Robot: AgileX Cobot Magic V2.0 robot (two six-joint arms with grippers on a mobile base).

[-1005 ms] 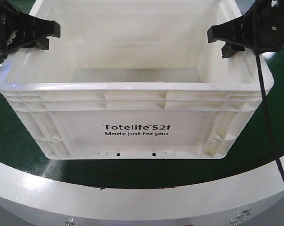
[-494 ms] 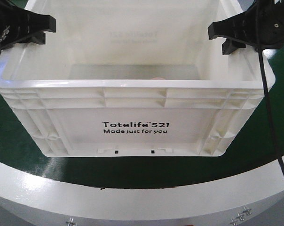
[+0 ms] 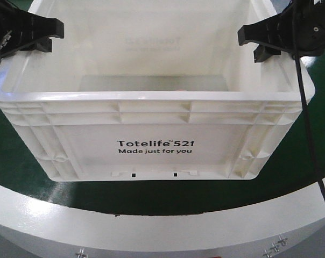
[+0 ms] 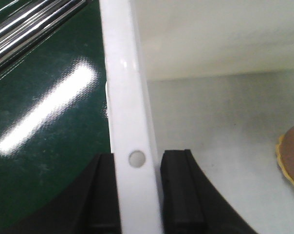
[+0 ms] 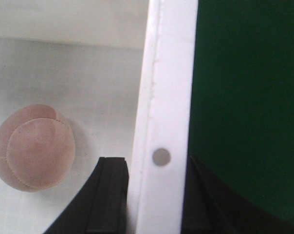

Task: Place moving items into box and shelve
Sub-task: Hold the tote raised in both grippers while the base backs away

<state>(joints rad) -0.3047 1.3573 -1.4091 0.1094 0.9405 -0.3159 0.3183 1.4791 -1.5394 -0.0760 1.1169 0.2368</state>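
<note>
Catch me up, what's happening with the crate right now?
Both arms are on the crate. The left end effector and the right end effector each straddle a side rim, one finger inside and one outside, apparently clamped. A pinkish ball lies on the crate floor. The crate is over the green surface; I cannot tell whether it is lifted or resting.

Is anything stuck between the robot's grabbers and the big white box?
No, nothing I can see. The left gripper and the right gripper each have jaws on both sides of the rim of the box, right against the plastic. The pinkish ball lies on the box floor, apart from the jaws.
</note>
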